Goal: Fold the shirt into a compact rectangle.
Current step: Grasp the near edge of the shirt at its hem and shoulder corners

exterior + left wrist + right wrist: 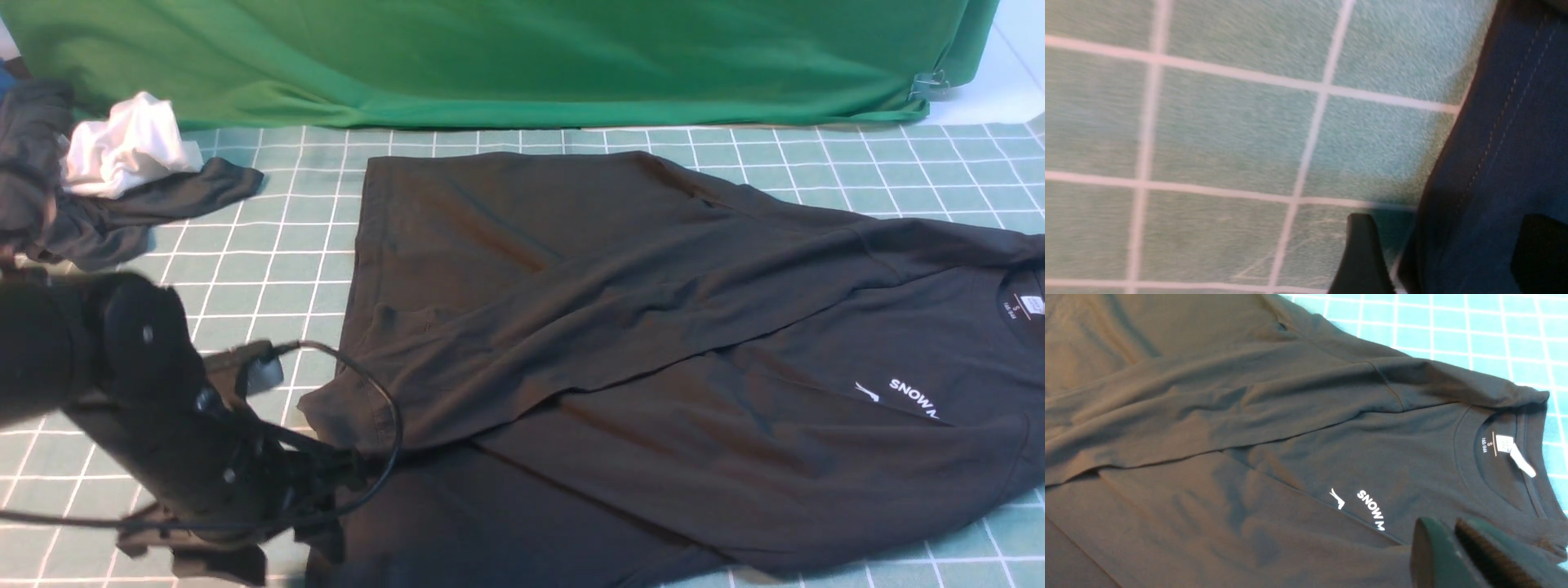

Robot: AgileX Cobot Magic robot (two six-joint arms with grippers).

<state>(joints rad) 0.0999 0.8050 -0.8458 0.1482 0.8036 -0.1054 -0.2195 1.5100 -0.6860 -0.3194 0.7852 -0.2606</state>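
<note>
Fingers first: my left fingers (1361,253) stand spread wide at the stitched edge of the large black long-sleeved cotton shirt (653,327), one over the pale green white-gridded desk (245,245), one over cloth, pinching nothing; whether my right fingers (1431,555), near the white chest print (1370,509), are parted or pressed together I cannot tell. The shirt lies flat mid-desk, collar (1494,465) to my right, one sleeve (612,302) slanted across its body. Withdrawing my left arm (106,351) low could snag the hem, or its black cable loop (397,433) could hook the cuff, dragging that fold open.
</note>
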